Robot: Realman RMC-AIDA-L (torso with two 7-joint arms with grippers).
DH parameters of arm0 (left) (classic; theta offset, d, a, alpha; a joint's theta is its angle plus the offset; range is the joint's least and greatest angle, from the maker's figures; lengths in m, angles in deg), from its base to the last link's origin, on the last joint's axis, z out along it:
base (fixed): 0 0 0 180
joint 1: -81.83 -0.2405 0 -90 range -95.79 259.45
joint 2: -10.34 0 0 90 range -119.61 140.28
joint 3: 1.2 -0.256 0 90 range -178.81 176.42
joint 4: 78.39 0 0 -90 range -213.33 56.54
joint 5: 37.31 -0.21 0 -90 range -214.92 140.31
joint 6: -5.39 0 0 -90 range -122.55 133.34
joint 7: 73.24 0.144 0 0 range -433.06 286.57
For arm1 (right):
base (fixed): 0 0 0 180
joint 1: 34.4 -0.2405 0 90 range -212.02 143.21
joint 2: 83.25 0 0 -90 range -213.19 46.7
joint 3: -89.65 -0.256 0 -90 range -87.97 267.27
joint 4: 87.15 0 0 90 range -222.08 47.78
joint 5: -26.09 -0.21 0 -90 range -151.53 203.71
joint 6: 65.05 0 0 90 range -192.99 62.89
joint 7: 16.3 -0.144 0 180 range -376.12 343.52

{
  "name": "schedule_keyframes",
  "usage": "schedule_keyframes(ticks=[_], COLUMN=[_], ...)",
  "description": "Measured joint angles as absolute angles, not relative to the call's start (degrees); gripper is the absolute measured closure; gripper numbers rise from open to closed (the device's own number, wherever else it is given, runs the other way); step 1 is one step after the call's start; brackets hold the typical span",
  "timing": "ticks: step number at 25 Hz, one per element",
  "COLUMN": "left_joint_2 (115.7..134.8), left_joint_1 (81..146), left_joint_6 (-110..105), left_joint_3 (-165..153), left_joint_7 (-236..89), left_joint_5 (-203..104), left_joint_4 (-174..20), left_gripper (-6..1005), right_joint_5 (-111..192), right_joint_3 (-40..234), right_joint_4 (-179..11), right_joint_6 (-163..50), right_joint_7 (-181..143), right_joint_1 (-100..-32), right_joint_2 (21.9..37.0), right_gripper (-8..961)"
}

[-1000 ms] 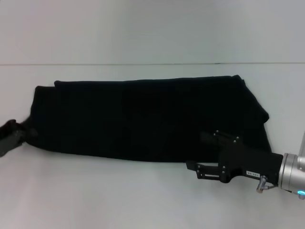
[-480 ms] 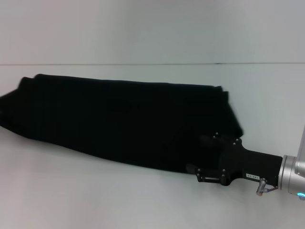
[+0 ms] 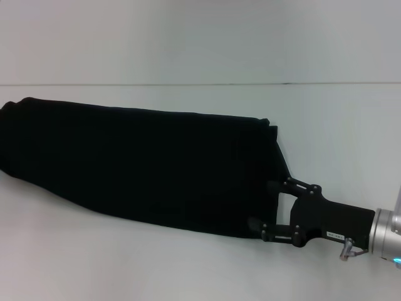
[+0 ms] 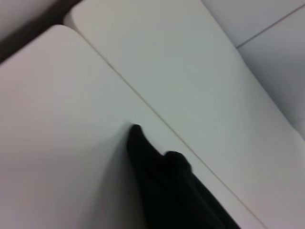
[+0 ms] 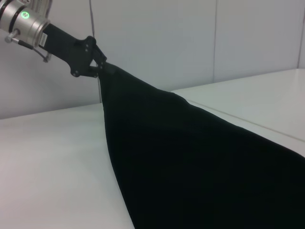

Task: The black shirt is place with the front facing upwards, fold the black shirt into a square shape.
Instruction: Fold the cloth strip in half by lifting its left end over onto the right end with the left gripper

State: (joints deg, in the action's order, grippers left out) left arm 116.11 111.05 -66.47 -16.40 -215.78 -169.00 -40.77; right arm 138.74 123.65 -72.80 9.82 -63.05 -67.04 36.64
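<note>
Fingers of only the left gripper pinch the black shirt (image 3: 144, 163); left gripper (image 5: 97, 67) shows only in the right wrist view.

My shirt (image 3: 138, 166) is plain black all over, with no print or lettering showing on the side that faces up; from my right wrist it looks just as solid black, and the corner seen from my left wrist is the same. My right gripper (image 3: 266, 207), at about four o'clock in the head view, is matte black with a silver wrist behind it and a small white label. My left gripper (image 5: 97, 67) is black too, on a silver wrist with a green light. The table (image 3: 188, 263) is white.
</note>
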Motion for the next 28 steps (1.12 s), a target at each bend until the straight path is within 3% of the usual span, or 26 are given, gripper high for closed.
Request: schedule_keyframes(ticks=[7, 11, 14, 18, 25, 28], left_joint_2=[116.5, 118.0, 120.2, 124.53, 134.42, 134.76], left_joint_1=[115.99, 122.0, 126.96, 131.48, 130.7, 130.54], left_joint_6=[-76.0, -80.14, -80.35, -78.81, -71.89, -68.4], left_joint_3=[-16.93, -18.2, -21.85, -28.29, -41.29, -43.86], left_joint_7=[-215.68, -215.11, -214.98, -214.31, -210.6, -206.85], left_joint_5=[-163.03, -159.45, -159.08, -159.03, -158.32, -155.63], left_joint_4=[-40.77, -40.77, -40.78, -40.99, -45.39, -53.49], left_gripper=[951, 951, 951, 950, 950, 950], right_joint_5=[138.67, 138.67, 138.67, 138.67, 138.68, 138.68], right_joint_3=[121.17, 120.14, 119.64, 119.4, 119.35, 119.32], right_joint_4=[-72.48, -72.47, -72.47, -72.47, -72.65, -72.83], right_joint_6=[10.19, 10.22, 10.21, 10.21, 10.16, 9.85], right_joint_7=[-63.06, -63.06, -63.06, -63.06, -63.06, -63.06], right_joint_1=[-64.89, -63.8, -63.23, -62.98, -62.41, -62.33], right_joint_2=[36.49, 36.37, 36.37, 36.4, 36.46, 36.5], right_gripper=[23, 24, 24, 24, 23, 23])
